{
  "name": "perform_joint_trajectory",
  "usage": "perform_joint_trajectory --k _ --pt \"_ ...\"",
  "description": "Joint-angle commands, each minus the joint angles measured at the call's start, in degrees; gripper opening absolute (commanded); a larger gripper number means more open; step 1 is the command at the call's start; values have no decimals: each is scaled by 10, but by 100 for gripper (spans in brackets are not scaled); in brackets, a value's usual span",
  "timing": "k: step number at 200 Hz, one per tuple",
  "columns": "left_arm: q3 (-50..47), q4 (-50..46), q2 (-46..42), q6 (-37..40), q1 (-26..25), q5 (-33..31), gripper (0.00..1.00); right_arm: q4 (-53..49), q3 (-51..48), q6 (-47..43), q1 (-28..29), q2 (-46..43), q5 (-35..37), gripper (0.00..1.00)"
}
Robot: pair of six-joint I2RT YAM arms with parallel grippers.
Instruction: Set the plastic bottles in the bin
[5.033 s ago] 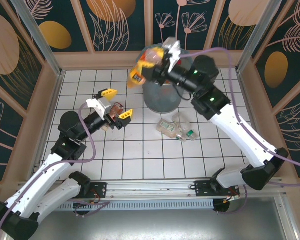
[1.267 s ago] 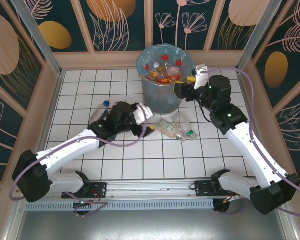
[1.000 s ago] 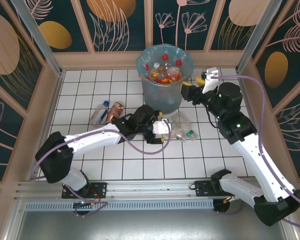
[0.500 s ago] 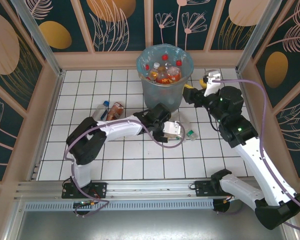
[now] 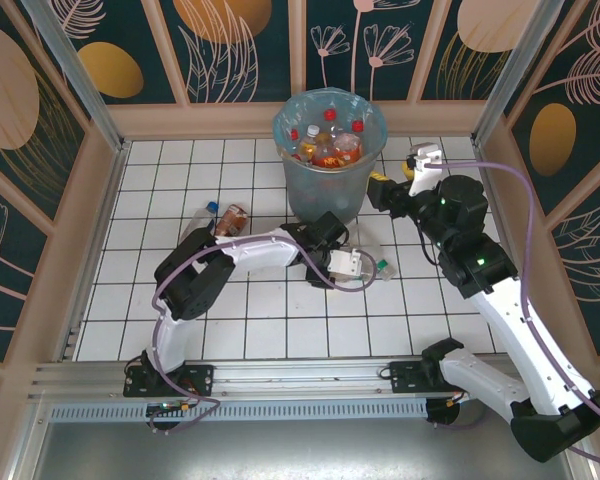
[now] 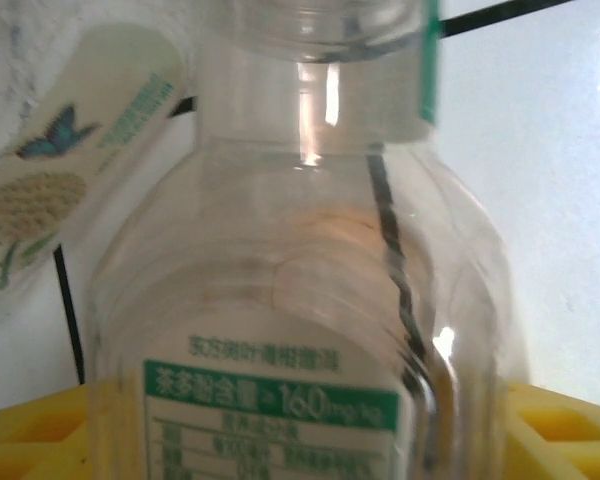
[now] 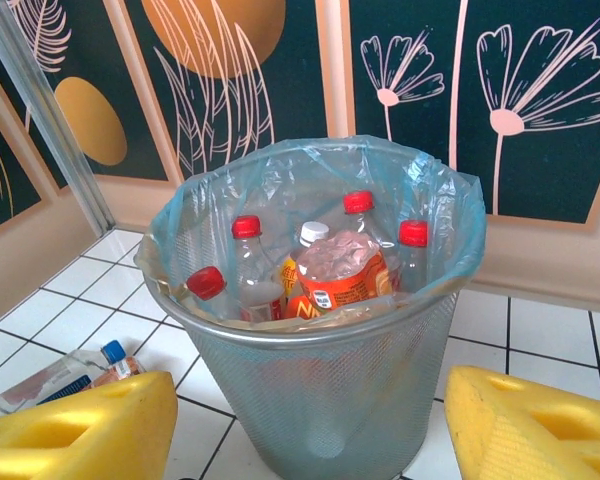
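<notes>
Right now the left gripper (image 5: 346, 266) is stretched far across the tiled table (image 5: 280, 320) to a small cluster of bottles lying near the foot of the bin (image 5: 325, 195). Its wrist view shows a clear bottle (image 6: 300, 300) with a green-and-white label lying between the yellow fingers (image 6: 565, 435). They stand wide on either side of it, though I cannot tell whether the pads touch the plastic. A second clear bottle (image 6: 330, 25) with a pale butterfly-printed label (image 6: 65, 175) lies against it at the left. The right gripper (image 5: 395, 176) hovers beside the bin, its fingers spread wide and holding nothing, and looks down at several red-capped bottles and a crumpled orange-labelled bottle (image 7: 342, 268) inside the blue liner. To the left of the bin, well apart from the cluster, a blue-capped bottle (image 5: 200, 222) and a copper-labelled bottle (image 5: 231, 217) lie side by side on the tiles. The straddled bottle looks empty, so it should be very light. Its thin walls will probably dent under a firm squeeze, and its smooth round body could roll or squirt out. The safest hold is likely across the labelled middle, gently, taking care that the touching neighbour is not dragged along.
</notes>
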Motion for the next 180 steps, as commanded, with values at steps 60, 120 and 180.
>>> perform_joint_trajectory --k 60,120,180 --pt "-88 93 -230 -127 10 69 57 25 26 3 11 -8 -50 72" --pt "-180 308 -437 -301 27 66 54 188 12 48 29 1 -303 75" --pt "-218 372 -510 -337 38 -5 52 248 14 47 66 44 -393 81"
